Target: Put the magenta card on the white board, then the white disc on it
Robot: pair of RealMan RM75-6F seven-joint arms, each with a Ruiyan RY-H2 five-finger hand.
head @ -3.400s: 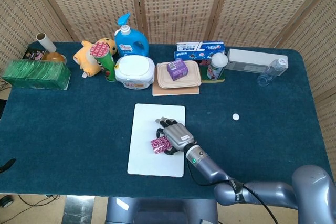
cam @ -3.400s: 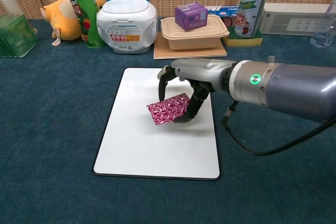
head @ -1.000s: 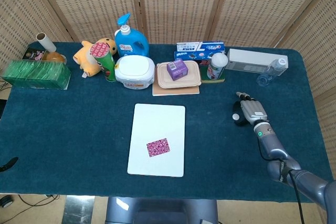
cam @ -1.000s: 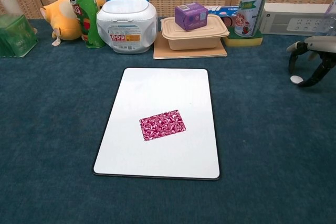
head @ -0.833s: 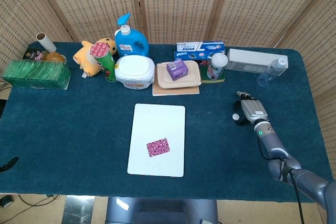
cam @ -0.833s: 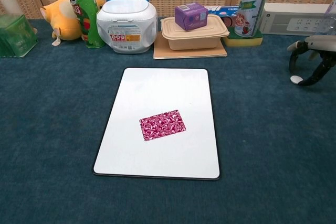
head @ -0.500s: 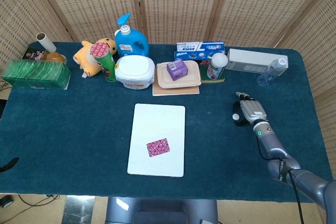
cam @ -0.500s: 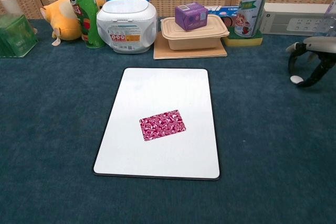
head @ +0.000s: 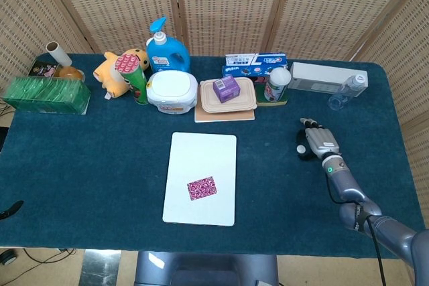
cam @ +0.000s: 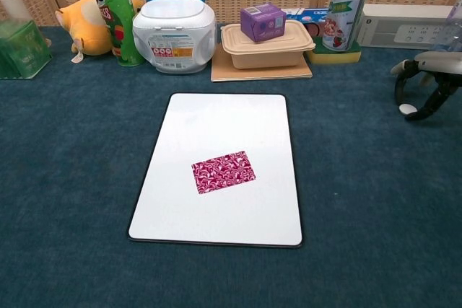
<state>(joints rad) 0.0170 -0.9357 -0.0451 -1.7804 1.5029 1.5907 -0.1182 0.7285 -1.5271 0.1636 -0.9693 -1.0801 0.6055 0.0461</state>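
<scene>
The magenta patterned card [head: 202, 188] [cam: 223, 172] lies flat on the white board [head: 201, 152] [cam: 216, 128], a little below the board's middle. At the right of the table lies the small white disc [cam: 408, 109] on the blue cloth. My right hand [head: 315, 142] [cam: 427, 77] hovers just over it, its fingers arched down on either side of the disc and apart, holding nothing. In the head view the hand leaves the disc in sight. The tip of my left hand shows at the left edge of the head view.
Along the back stand a green box [head: 45, 94], plush toy [head: 119, 70], chips can [head: 134, 77], blue bottle [head: 165, 46], white tub [head: 172, 91], lunch box with a purple carton [head: 226, 88], a cup [head: 277, 84], a white case [head: 327, 75] and a clear bottle [head: 347, 90].
3.4 s ago my right hand was holding the card over the board; the card now lies free there. Over the last second the hand has edged slightly left above the disc.
</scene>
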